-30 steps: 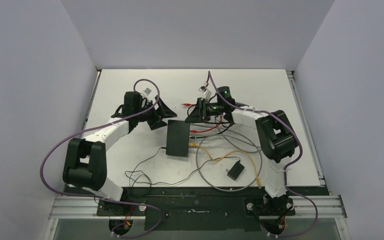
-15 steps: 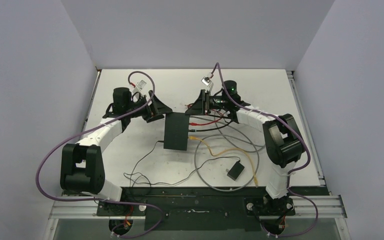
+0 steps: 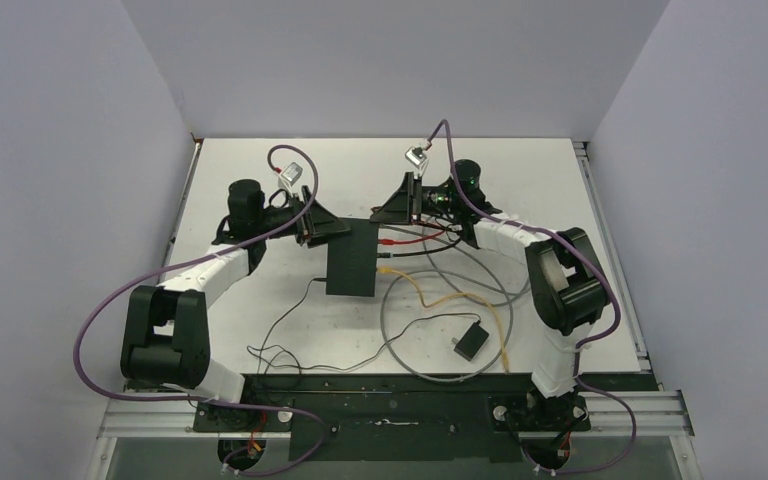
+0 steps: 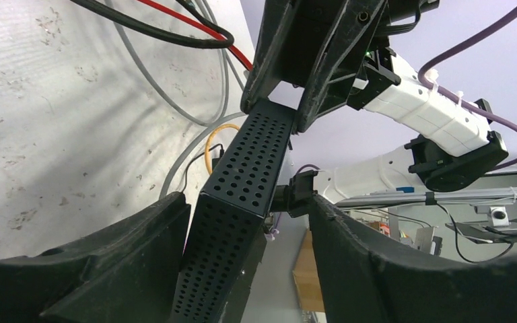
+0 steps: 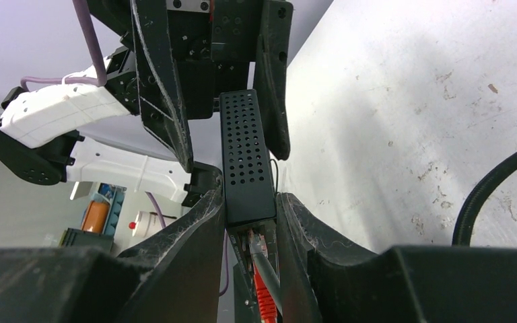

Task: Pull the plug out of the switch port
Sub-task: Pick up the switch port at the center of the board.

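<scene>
Both ends of switch (image 3: 351, 262) taken, right pincer (image 5: 248, 195) clamped on, left pincer (image 4: 249, 202) astride, slack one side.

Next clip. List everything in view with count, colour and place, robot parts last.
switch: 1, matte black, mid-table, between both sets of fingers
red cable: 1, red, plugged into the switch's right edge
black cable: 1, black, beside the red one
yellow cable: 1, yellow, from the same edge toward the near side
grey cable: 1, grey, looped right of centre
adapter block: 1, black, inside the grey loop
thin cord: 1, black, left of the loop
table: 1, white
left fingers: 2, black, open around the switch
right fingers: 2, black, shut on the switch by the red plug
</scene>
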Robot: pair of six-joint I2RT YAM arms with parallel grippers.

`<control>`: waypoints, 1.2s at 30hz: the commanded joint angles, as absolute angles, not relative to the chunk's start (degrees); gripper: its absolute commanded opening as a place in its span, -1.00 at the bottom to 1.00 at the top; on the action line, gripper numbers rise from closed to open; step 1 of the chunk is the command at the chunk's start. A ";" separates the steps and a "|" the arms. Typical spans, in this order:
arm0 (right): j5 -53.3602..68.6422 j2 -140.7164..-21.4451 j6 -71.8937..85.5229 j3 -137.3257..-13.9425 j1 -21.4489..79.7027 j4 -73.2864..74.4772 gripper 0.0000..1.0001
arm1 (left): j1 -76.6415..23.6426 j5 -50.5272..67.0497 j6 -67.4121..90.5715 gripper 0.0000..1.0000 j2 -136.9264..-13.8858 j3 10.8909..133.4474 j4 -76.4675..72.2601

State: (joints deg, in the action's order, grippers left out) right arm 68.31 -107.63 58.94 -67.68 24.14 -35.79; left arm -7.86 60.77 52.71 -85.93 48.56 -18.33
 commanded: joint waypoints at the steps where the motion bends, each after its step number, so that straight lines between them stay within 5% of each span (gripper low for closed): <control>1: 68.17 -104.49 59.57 -70.13 23.29 -39.92 -0.89 | -9.32 63.83 54.92 0.21 -84.51 49.05 -23.11; 15: 66.67 -104.08 60.35 -69.64 23.27 -40.08 -0.89 | -11.40 59.86 56.48 -0.39 -86.39 49.79 -23.41; 21: 66.94 -103.09 60.26 -68.61 23.29 -39.96 -0.89 | -11.34 59.56 60.14 -1.00 -88.09 50.59 -27.62; 26: 67.06 -101.87 59.66 -67.61 23.28 -39.12 -0.85 | -11.29 59.62 62.02 -1.00 -88.84 50.90 -30.05; 36: 63.62 -97.44 47.03 -68.73 22.61 -22.92 0.67 | -11.00 61.12 56.49 -1.00 -87.61 52.24 -22.84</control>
State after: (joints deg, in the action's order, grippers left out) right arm 65.14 -103.83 55.53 -66.89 22.50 -28.27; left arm -11.18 60.45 58.85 -89.08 48.53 -24.47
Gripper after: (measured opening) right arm 0.752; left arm 0.318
